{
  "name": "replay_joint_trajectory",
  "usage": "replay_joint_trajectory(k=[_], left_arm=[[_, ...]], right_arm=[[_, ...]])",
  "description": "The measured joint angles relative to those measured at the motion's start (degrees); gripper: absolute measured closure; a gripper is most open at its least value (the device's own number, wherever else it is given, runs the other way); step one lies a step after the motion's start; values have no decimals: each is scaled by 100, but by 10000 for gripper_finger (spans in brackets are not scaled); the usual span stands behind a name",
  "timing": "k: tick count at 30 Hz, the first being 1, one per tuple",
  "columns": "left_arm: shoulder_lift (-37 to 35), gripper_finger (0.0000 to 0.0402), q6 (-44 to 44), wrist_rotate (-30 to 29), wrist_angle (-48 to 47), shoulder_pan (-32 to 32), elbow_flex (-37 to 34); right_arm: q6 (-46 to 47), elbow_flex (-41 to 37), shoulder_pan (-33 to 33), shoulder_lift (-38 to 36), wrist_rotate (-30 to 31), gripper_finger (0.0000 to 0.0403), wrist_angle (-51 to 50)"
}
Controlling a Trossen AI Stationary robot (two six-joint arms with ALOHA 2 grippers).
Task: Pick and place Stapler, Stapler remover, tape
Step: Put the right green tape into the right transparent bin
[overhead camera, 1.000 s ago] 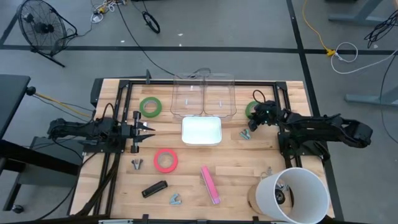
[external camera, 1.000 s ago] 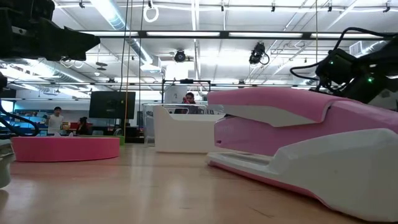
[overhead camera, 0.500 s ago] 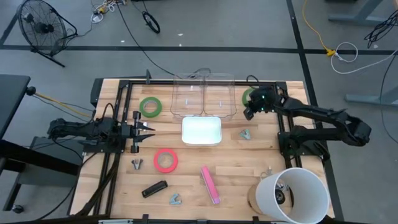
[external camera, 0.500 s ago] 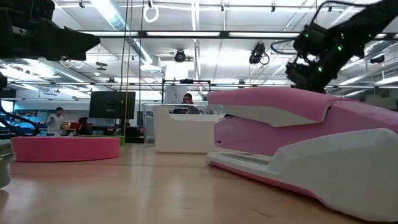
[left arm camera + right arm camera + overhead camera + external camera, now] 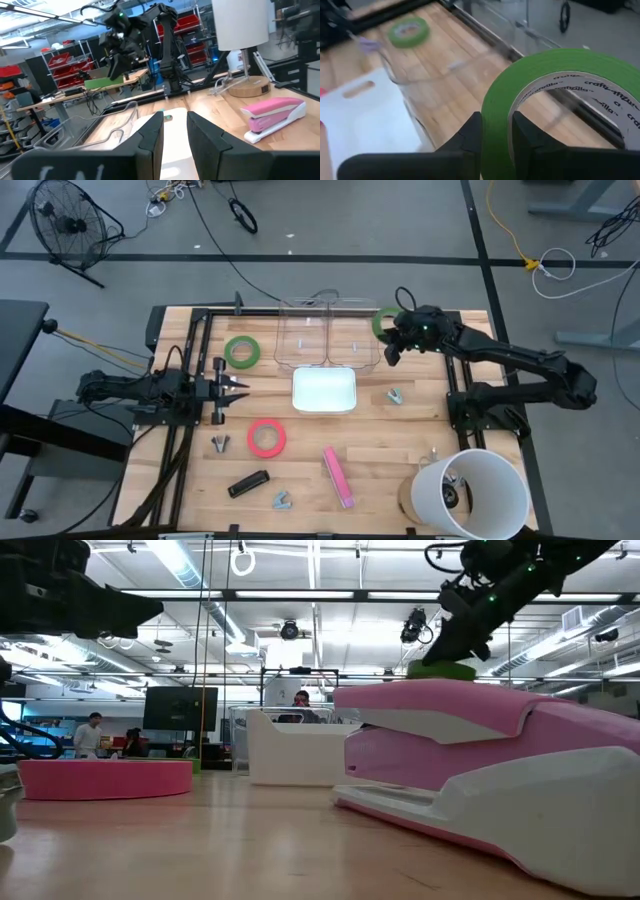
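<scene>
My right gripper (image 5: pixel 395 338) is shut on a green tape roll (image 5: pixel 381 321) and holds it in the air over the right end of the clear bin (image 5: pixel 328 335). A second green tape roll (image 5: pixel 241 351) lies flat at the far left. The pink-red tape roll (image 5: pixel 266 437) lies flat nearer the front. The pink stapler (image 5: pixel 337 476) rests on its base near the front edge. A small stapler remover (image 5: pixel 394 395) lies right of the white lid (image 5: pixel 324 390). My left gripper (image 5: pixel 236 388) waits at the left, open on nothing. My right gripper pinches the green roll's ring wall (image 5: pixel 496 125), one finger (image 5: pixel 524 137) inside the open centre and the other outside. The fingers slant down from the table's right side. The roll is lifted clear and lies about level below the gripper (image 5: pixel 440 669).
A black object (image 5: pixel 248 483) and two more small removers (image 5: pixel 219 442) (image 5: pixel 282 500) lie at the front left. A white lamp shade (image 5: pixel 470 490) stands at the front right. A black frame (image 5: pixel 200 320) borders the wooden table.
My right gripper has risen from the table at the far right, carrying the green roll with it. It has gone toward the far edge and leftward to the clear bin. The roll, first low by the table, now hangs clear.
</scene>
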Motion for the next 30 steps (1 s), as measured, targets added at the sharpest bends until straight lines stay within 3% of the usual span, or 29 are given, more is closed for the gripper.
replay_joint_trajectory(k=[5, 18, 30], left_arm=[[1, 312, 0, -16, 2, 0, 0], [2, 312, 0, -14, 0, 2, 0], [0, 312, -2, -12, -37, 0, 0]], right_arm=[[-3, 204, 187, 543, 30, 343, 462], [-566, 1725, 194, 2995, -47, 343, 626], [-514, 1790, 119, 3336, -148, 343, 606]])
